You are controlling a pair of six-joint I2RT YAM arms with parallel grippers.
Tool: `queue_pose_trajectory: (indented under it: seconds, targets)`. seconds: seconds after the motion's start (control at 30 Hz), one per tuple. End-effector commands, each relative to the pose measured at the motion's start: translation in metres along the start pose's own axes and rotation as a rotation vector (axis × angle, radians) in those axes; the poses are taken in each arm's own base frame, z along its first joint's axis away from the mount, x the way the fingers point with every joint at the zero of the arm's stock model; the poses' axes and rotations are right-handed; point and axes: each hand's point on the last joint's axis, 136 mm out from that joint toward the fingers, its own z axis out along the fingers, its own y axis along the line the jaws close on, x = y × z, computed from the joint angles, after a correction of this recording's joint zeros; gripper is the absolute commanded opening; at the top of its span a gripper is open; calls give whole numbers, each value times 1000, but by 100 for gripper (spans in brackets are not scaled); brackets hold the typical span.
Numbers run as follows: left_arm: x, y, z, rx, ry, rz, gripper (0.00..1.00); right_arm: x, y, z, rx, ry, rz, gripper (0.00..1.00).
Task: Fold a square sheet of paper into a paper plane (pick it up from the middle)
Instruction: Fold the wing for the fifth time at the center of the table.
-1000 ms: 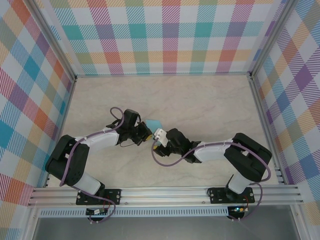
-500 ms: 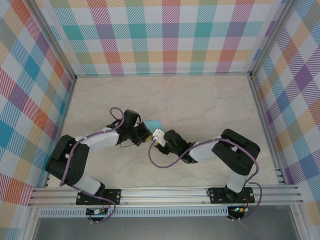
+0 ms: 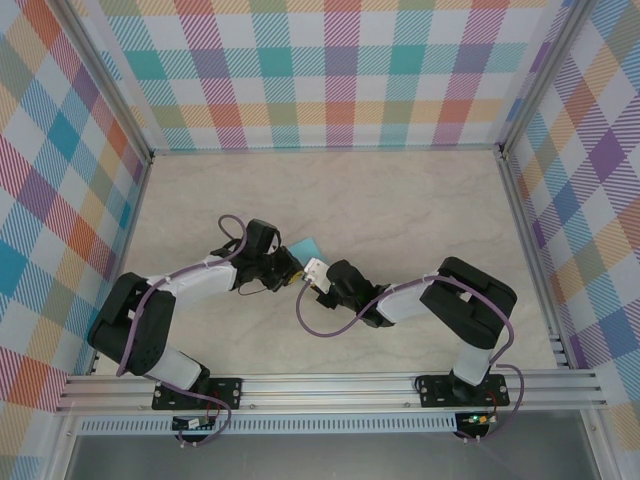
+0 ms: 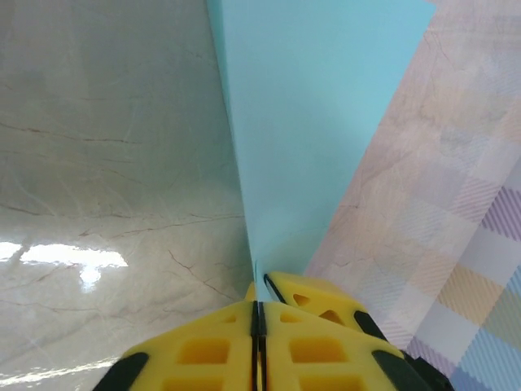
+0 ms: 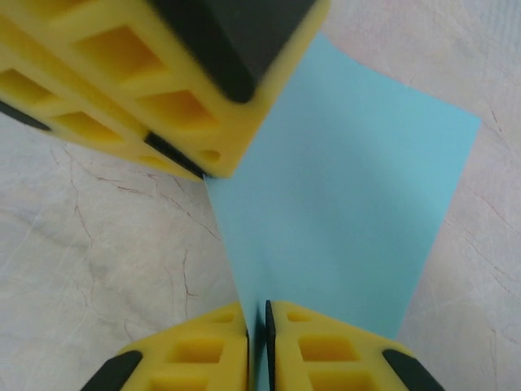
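**Top external view.** The two arms reach inward and meet near the middle of the table (image 3: 400, 200). The left gripper (image 3: 291, 266) comes in from 8 o'clock and the right gripper (image 3: 316, 275) from 4 o'clock. The turquoise sheet of paper (image 3: 306, 246) pokes out toward 12 o'clock from where they meet. The plaid walls (image 3: 330, 70) box in the table, and inside them I see the arms and the paper. The jaws are too small here to judge.

**Left wrist view.** The left gripper's fingers (image 4: 203, 350) are pressed together on the sheet's narrow near end, and the paper edge runs straight into the seam. The sheet of paper (image 4: 317, 122) fans out toward 12 o'clock over the table (image 4: 98, 163). It looks lifted and creased rather than flat, though the angle makes that uncertain. A finger of the right gripper (image 4: 313, 297) sits just beside, at 4 o'clock.

**Right wrist view.** The right gripper's fingers (image 5: 326, 350) are closing on the sheet of paper (image 5: 350, 187) at 6 o'clock. The left gripper (image 5: 163, 81) holds it at 10 o'clock. Two grips this close together will probably keep the fold tight so a crease can be pressed in.
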Motion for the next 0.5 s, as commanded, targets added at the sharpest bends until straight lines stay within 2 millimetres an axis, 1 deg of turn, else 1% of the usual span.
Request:
queue_pose_trajectory:
  seconds: [0.0,0.1,0.2,0.3,0.47]
  targets:
    - [-11,-13,-20,14,-51,27,27,-17,4,0,-34,-43,52,11]
    - [-19,-12,-33,21,-88,44,48,-17,7,-2,-68,-31,115,9]
    - [-26,-11,-44,24,-127,66,63,-19,7,-7,-115,-27,211,7]
    - [-27,-8,-50,23,-144,95,69,-22,5,-10,-159,-21,303,7]
    - [-27,-4,-56,21,-165,124,73,-24,-8,-14,-203,-7,447,7]
